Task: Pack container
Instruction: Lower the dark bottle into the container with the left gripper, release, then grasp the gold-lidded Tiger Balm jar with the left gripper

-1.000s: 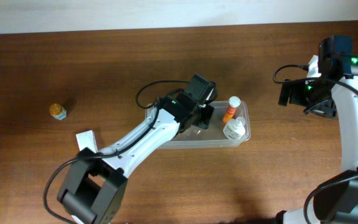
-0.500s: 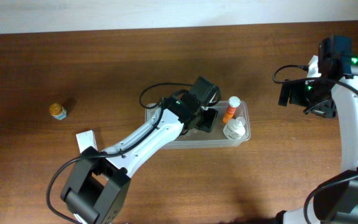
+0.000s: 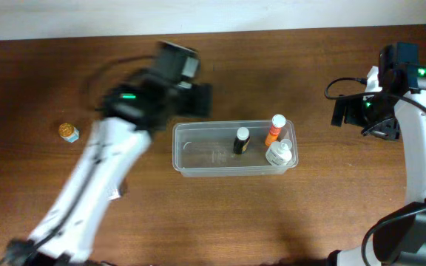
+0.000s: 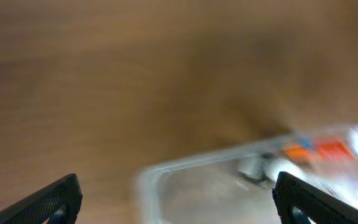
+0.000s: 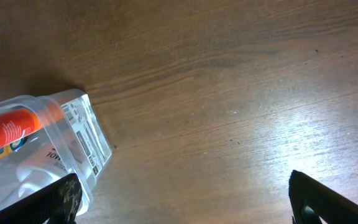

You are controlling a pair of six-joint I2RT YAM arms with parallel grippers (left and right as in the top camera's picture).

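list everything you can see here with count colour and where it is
container: 1, clear, middle of the table
dark bottle: 1, dark with a pale cap, inside the container near its middle
orange bottle: 1, orange with a white cap, inside the container at its right end
white bottle: 1, whitish, inside the container beside the orange bottle
small jar: 1, yellow-orange, on the table far left
table: 1, brown wood
left gripper: 1, black, open and empty, blurred, behind the container's left end
right gripper: 1, black, open and empty, right of the container
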